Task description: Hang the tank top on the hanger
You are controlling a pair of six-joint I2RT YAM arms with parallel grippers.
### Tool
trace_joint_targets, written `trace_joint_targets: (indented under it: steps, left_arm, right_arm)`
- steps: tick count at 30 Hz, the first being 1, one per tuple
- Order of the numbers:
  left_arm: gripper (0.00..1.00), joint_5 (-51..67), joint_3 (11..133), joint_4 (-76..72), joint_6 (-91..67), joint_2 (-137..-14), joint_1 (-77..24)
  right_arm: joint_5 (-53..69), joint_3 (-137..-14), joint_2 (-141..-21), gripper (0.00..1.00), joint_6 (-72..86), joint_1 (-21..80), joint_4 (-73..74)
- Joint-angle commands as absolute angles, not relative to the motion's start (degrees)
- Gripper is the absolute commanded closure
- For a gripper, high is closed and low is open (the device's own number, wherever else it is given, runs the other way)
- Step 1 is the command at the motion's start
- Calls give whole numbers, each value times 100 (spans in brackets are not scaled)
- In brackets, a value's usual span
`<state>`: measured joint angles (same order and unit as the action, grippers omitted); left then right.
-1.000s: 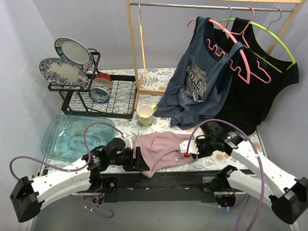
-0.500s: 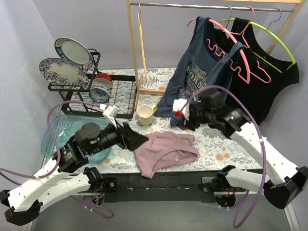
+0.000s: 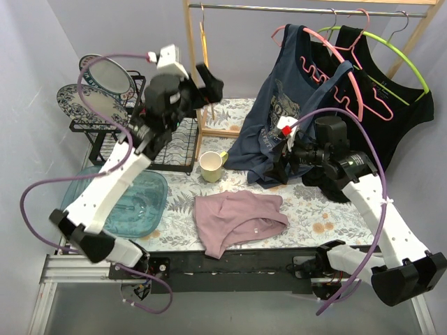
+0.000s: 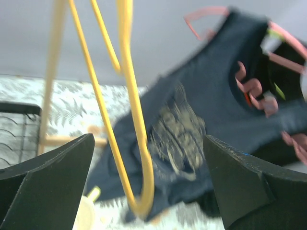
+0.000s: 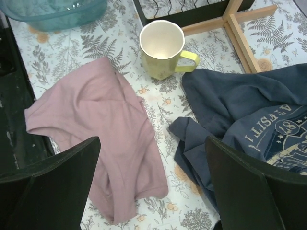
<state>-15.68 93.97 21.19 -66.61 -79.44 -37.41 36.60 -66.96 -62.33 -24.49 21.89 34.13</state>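
item: tank top (image 3: pixel 237 218). dusty pink, lying crumpled on the table (image 3: pixel 307 209), near edge, centre; neither arm touches it.
item: hanger (image 4: pixel 136 120). yellow-orange, bare, hanging from the rail (image 3: pixel 279 8) at the far left of the rack.
left end effector (image 3: pixel 211 84). raised to the hanger, fingers apart; the hanger's arm shows between them, contact cannot be told.
right end effector (image 5: pixel 152 143). fingers apart, empty, above the table between tank top and navy top (image 5: pixel 249 115).
step in hand: fetching the hanger.
next move, as judged: close on its arm, lift the hook clear of the rail.
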Motion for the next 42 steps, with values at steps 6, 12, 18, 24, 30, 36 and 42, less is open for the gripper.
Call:
trace_joint_targets:
  steps: [6, 12, 18, 24, 30, 36, 42]
  left_arm:
    - [25, -2346, 11944, 3375, -6671, -9597, -3463]
    - [40, -2495, 12023, 3217, -6338, -9738, -3454]
    - [49, -2637, 11839, 3085, -5986, -9879, -3454]
    - [79, -2733, 11742, 2865, -5740, -9967, -3454]
    - [100, -2795, 11760, 2673, -5485, -9941, -3472]
    - [100, -2725, 11234, 1831, -5046, -9563, -3463]
    - [100, -2540, 10179, 759, -4458, -8975, -3551]
  right_arm:
    - [4342, -6478, -5827, 1, -2065, 1890, 2962]
    - [4482, -6354, -5678, 1, -1960, 1776, 2865]
    - [4754, -6328, -5581, 1, -1881, 1626, 2804]
    - [4869, -6293, -5485, 1, -1828, 1521, 2769]
    - [4957, -6267, -5423, 2, -1802, 1442, 2725]
    - [4966, -6223, -5379, 2, -1784, 1371, 2681]
    - [5001, -6205, -5379, 2, -1775, 1327, 2663]
